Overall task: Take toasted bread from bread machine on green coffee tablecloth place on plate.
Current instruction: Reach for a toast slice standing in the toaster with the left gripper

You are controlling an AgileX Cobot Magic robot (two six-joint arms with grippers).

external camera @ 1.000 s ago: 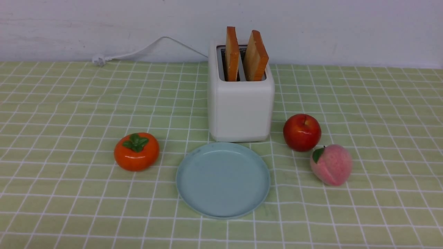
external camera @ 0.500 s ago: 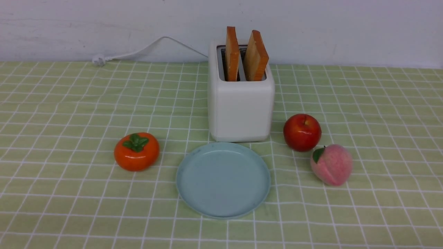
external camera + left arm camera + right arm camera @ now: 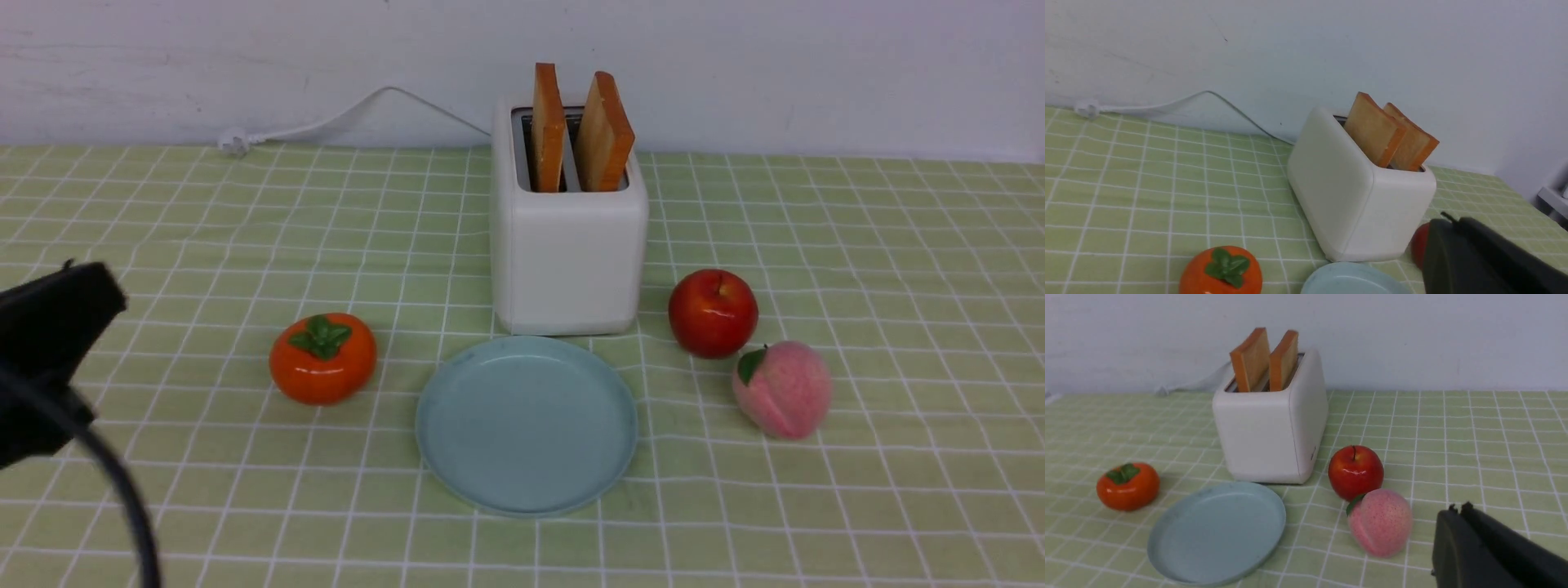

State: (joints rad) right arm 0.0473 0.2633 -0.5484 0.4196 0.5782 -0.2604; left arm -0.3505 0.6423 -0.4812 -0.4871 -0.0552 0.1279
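Note:
Two toasted bread slices point(image 3: 547, 122) point(image 3: 606, 135) stand upright in the slots of the white bread machine point(image 3: 567, 253) at the back of the green coffee tablecloth point(image 3: 163, 220). The pale blue plate point(image 3: 526, 425) lies bare just in front of it. My left gripper point(image 3: 82, 286) enters at the left edge, far from the toaster; in the left wrist view point(image 3: 1447, 222) its fingers lie together, holding nothing. My right gripper point(image 3: 1457, 508) shows only in the right wrist view, fingers together and empty, high over the cloth right of the peach.
An orange persimmon point(image 3: 322, 358) sits left of the plate. A red apple point(image 3: 712, 312) and a pink peach point(image 3: 781, 389) sit to its right. The white power cord point(image 3: 343, 114) runs along the wall behind the toaster to the left.
My left arm has come into the front view at the left edge. The bread, toaster, plate and fruit have not moved.

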